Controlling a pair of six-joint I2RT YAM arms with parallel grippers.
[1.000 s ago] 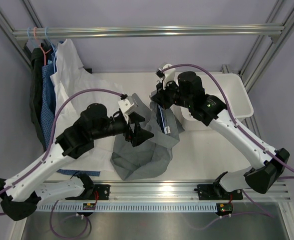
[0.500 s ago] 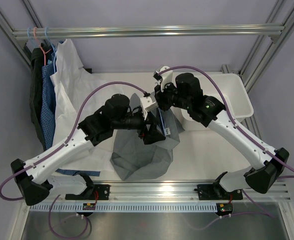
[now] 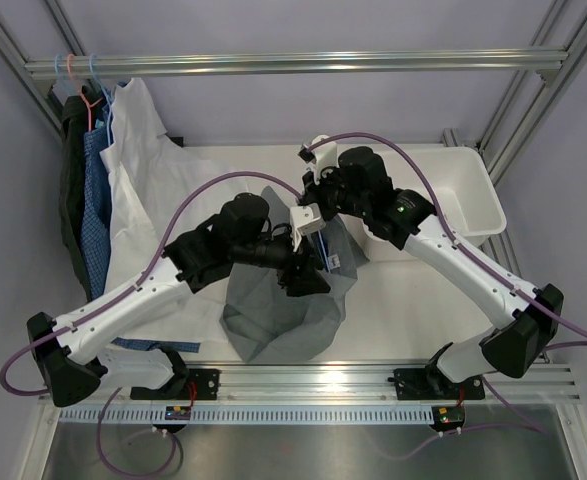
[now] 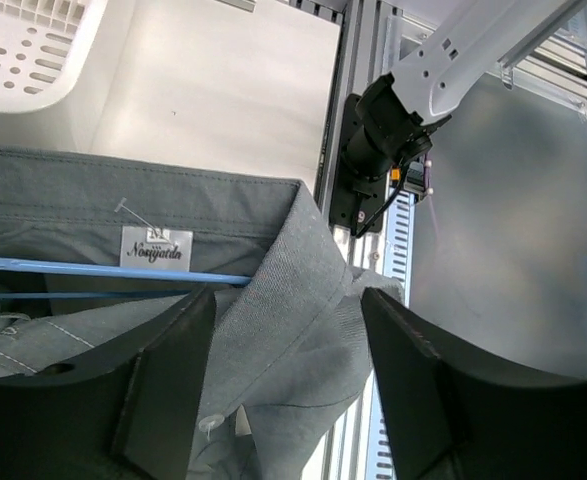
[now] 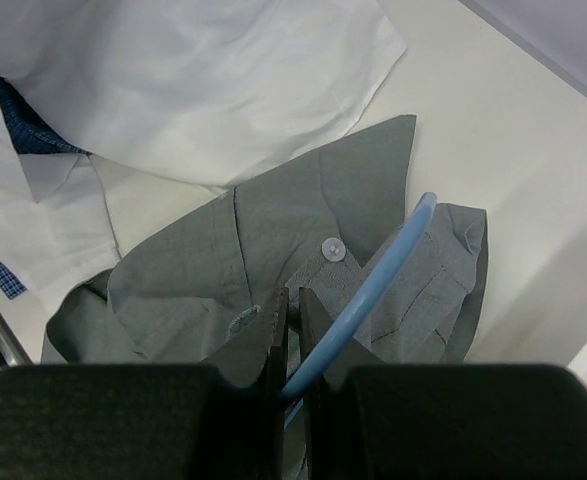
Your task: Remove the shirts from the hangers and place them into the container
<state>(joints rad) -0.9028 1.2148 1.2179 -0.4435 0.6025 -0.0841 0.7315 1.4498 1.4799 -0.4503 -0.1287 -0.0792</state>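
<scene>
Grey shirt (image 3: 283, 310) is held up over the tabletop (image 3: 413, 310) between the two arms, and a thin light blue hanger (image 5: 373, 265) runs inside its collar. The right hand (image 5: 293, 305) is pinched tight on that hanger (its two fingers almost meet), and the left hand (image 4: 285, 300) is open, with the shirt's collar sitting between its wide-apart fingers. The white container (image 3: 473, 190) stands on the right of the tabletop near the grey shirt, and the other shirts (image 3: 143, 170) hang from the rail (image 3: 293, 63) at the far left.

Aluminium rail (image 3: 323, 63) overhead (spanning the frame), pale table (image 3: 403, 310) beneath
</scene>
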